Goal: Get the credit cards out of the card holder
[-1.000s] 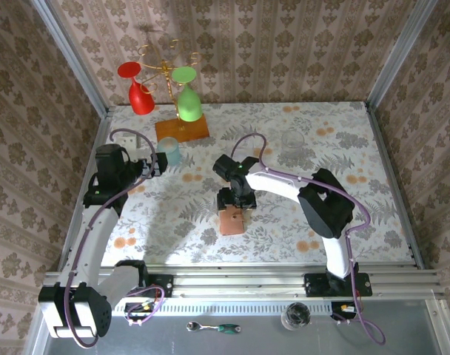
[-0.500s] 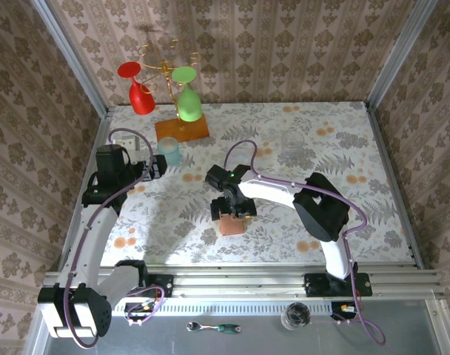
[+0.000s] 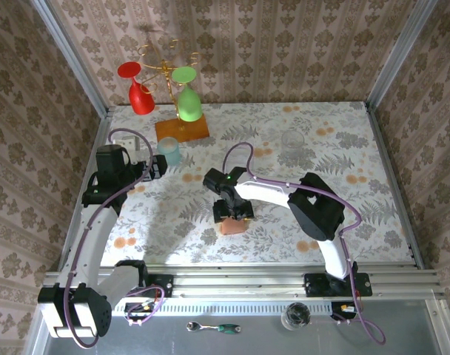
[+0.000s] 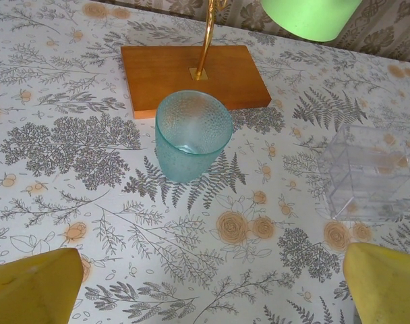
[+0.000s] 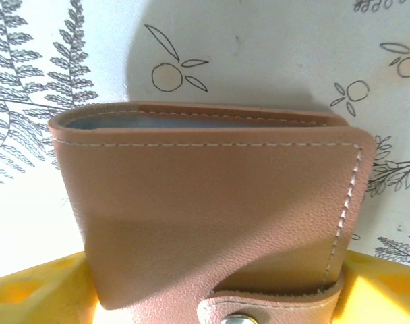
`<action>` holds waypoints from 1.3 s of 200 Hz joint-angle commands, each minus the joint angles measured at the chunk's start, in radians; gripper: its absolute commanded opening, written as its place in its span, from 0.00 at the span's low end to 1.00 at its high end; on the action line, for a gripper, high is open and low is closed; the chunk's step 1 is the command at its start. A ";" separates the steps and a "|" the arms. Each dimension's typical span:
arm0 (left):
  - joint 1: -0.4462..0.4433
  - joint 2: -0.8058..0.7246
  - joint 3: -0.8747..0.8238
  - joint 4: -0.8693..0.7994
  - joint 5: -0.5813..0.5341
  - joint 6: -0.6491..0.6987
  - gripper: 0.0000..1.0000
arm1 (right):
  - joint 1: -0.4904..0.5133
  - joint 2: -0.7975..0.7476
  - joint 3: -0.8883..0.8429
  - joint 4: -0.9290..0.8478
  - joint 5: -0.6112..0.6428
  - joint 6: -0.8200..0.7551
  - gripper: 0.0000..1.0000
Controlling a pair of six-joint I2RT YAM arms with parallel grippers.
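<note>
The card holder (image 5: 212,223), a small flat tan-pink leather wallet with a metal snap tab, is lying on the floral tablecloth (image 3: 343,148) right under your right gripper (image 3: 232,208), near the middle of the table. The gripper's yellow fingers (image 5: 36,290) are straddling the wallet's snap end, one at each corner, with its wide side running across between them. You cannot tell whether they are pinching it or only flanking it. The right wrist view is showing you the tab fastened and a blue-grey lining strip along the far edge, so the credit cards are probably inside. The top view is placing your left gripper (image 4: 205,297) well apart, wide open and facing a teal textured glass tumbler (image 4: 191,135), so the right arm is the nearer one.
</note>
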 commanded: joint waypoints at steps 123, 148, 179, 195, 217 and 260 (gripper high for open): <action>-0.242 0.154 -0.095 0.181 0.000 -0.308 1.00 | -0.176 0.075 0.122 -0.008 0.013 -0.124 0.71; -0.271 0.187 -0.119 0.202 0.000 -0.367 0.97 | -0.180 0.106 0.142 0.004 -0.005 -0.125 0.71; -0.289 0.217 -0.154 0.234 0.019 -0.421 0.96 | -0.180 0.104 0.135 0.013 -0.012 -0.119 0.75; -0.296 0.242 -0.159 0.249 0.040 -0.435 0.95 | -0.180 0.084 0.138 0.003 -0.001 -0.120 0.80; -0.309 0.276 -0.154 0.263 0.062 -0.449 0.94 | -0.181 0.039 0.134 -0.001 0.013 -0.123 0.84; -0.317 0.322 -0.157 0.312 0.089 -0.483 0.92 | -0.184 -0.018 0.128 -0.030 0.018 -0.151 0.84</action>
